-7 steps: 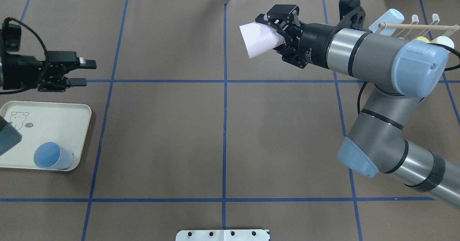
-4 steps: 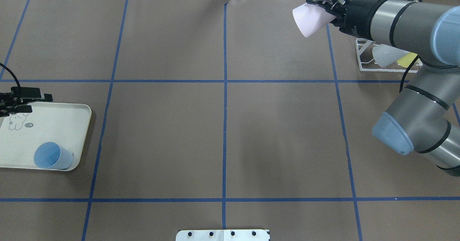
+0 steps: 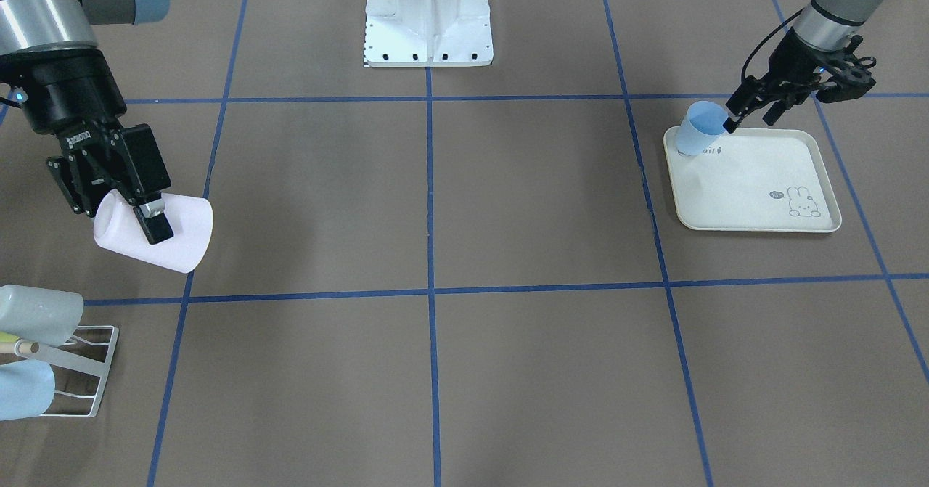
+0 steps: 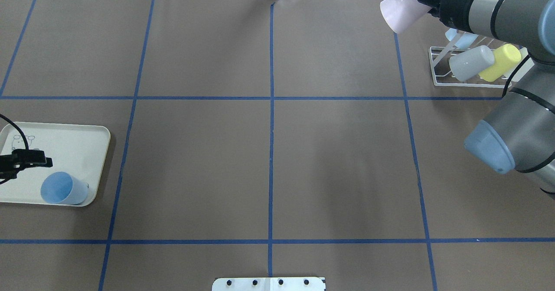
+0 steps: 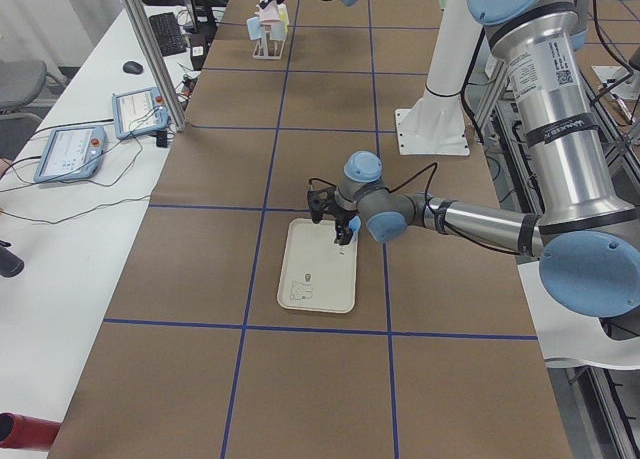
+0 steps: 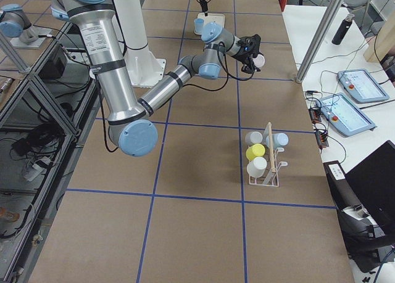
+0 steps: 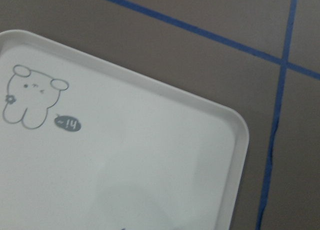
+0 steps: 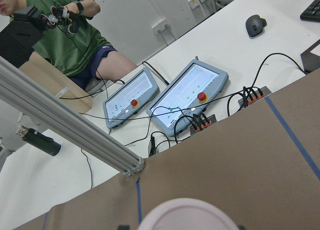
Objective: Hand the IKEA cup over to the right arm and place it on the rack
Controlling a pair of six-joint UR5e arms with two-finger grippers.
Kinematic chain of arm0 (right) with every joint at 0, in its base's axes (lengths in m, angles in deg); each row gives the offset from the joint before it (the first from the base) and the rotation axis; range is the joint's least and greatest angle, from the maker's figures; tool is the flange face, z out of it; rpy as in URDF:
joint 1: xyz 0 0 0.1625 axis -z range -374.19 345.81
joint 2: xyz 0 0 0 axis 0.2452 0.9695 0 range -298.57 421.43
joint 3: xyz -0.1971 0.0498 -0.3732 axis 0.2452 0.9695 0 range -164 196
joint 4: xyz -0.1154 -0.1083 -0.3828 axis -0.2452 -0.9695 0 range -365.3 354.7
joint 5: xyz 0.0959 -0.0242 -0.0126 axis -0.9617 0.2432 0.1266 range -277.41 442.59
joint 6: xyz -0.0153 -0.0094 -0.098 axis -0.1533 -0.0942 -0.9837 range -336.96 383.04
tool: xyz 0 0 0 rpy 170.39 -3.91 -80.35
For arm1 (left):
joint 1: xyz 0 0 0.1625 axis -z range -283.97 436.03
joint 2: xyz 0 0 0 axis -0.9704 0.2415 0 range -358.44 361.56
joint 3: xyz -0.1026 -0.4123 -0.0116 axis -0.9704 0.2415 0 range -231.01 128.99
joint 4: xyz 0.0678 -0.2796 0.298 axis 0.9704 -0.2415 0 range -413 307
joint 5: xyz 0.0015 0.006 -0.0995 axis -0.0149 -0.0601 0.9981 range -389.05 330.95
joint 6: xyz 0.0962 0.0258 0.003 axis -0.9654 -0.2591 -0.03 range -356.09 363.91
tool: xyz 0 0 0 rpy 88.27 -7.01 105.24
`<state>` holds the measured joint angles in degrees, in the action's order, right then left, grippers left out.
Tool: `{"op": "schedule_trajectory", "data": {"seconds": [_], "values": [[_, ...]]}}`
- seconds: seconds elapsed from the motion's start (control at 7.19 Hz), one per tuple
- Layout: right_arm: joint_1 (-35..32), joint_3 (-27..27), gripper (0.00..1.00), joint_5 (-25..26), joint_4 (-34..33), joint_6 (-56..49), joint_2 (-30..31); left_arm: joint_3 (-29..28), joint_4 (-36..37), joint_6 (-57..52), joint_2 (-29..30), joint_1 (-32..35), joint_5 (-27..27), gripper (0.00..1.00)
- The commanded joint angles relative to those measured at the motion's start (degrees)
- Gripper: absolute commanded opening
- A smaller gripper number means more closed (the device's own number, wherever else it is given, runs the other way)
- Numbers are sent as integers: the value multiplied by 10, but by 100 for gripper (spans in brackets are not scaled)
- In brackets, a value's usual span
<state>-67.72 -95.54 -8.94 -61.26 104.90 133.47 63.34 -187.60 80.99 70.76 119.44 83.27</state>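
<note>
Over table (image 4: 269, 152), pink cup (image 4: 399, 15) nearer rack (image 4: 438, 72)

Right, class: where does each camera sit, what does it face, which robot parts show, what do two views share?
Front-facing: across the table, down at the robot's base; right tool gripping the pink cup, left tool.
Overhead: behind the robot, forward and down; right arm, left tool.
Exterior left: table's left end, along it; left arm nearest.
Exterior right: opposite end; right arm nearest.
Left wrist: down onto the tray; no body.
Right wrist: past the pink cup's rim at tablets; no arm.
Shared: front-facing and overhead show the blue cup.
</note>
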Motion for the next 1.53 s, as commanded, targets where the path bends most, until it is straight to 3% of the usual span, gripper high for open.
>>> {"op": "schedule_trajectory", "data": {"seconds": [0.0, 0.14, 0.28, 0.42, 0.69, 0.83, 0.97, 1.39], "values": [[-40, 10, 0, 5, -41, -87, 1, 6, 32, 2, -12, -47, -11, 94], [-56, 15, 0, 6, -42, -118, 20, 6, 33, 2, -12, -50, -9, 85], [-75, 27, 0, 7, -38, -150, 34, 3, 34, 2, -7, -52, -7, 71], [-106, 43, 0, 6, -42, -172, 35, 4, 35, 4, -5, -52, -6, 44], [-165, 112, 0, -2, -39, -255, 34, -2, 51, 9, 27, -56, -3, 0], [-174, 135, 0, -4, -38, -262, 32, 3, 55, 8, 30, -58, 4, 0], [-175, 156, 0, -4, -38, -264, 27, 16, 56, 8, 35, -53, 44, 0], [-175, 229, 0, -4, -36, -275, 1, 39, 57, 0, 60, 44, 111, 0]]}}
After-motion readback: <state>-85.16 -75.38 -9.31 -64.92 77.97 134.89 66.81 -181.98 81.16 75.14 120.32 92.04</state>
